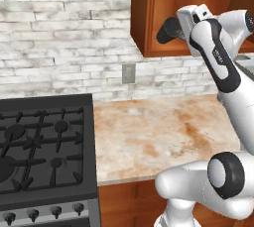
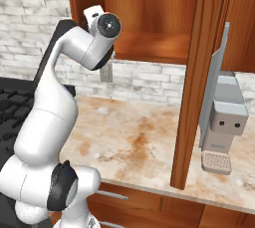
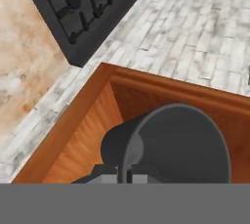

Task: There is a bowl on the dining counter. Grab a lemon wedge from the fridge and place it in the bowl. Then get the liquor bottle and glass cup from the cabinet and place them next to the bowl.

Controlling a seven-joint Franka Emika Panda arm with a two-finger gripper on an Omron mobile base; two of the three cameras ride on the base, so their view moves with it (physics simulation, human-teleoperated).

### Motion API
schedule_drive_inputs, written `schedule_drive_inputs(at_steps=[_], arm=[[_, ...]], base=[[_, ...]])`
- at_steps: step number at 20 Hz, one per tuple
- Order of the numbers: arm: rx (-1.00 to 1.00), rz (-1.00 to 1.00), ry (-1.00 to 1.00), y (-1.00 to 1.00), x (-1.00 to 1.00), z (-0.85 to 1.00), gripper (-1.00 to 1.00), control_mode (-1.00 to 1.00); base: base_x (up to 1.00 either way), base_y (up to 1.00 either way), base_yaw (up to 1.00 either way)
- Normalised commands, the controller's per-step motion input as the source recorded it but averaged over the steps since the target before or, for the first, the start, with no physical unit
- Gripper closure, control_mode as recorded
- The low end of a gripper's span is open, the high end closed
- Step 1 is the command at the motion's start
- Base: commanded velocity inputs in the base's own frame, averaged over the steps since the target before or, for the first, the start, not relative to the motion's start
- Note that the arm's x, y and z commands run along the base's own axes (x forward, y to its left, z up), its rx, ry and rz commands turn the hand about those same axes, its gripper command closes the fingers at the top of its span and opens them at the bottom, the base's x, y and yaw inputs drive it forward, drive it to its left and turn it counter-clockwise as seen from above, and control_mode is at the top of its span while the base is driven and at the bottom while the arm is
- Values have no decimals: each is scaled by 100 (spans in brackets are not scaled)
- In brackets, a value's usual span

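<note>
The dark cup (image 3: pixel 180 145) is sitting right against the lens, and the claw (image 3: pixel 128 173) is pinching shut on what looks like its thin wall, holding it at the mouth of the cabinet (image 1: pixel 149 3), high over the tabletop (image 1: pixel 163 132). So narrow a grip is risking the cup swivelling or slipping as the arm swings out, dropping onto the tabletop or the stove (image 1: pixel 39 146). The open door (image 2: pixel 199 72) is standing close enough to invite a knock
</note>
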Motion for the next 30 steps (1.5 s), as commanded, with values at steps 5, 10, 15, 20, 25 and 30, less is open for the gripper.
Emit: schedule_drive_inputs(at_steps=[5,10,15,20,25,30], arm=[[0,0,-30,13,-100,0,100,-100],[1,0,-19,3,-100,5,100,-100],[3,0,-10,0,-100,23,100,-100],[7,0,-3,0,-100,21,100,-100],[9,0,0,0,-100,21,100,-100],[11,0,0,0,-95,18,100,-100]], base=[[0,0,0],[0,0,0],[0,0,0],[0,0,0],[0,0,0],[0,0,0]])
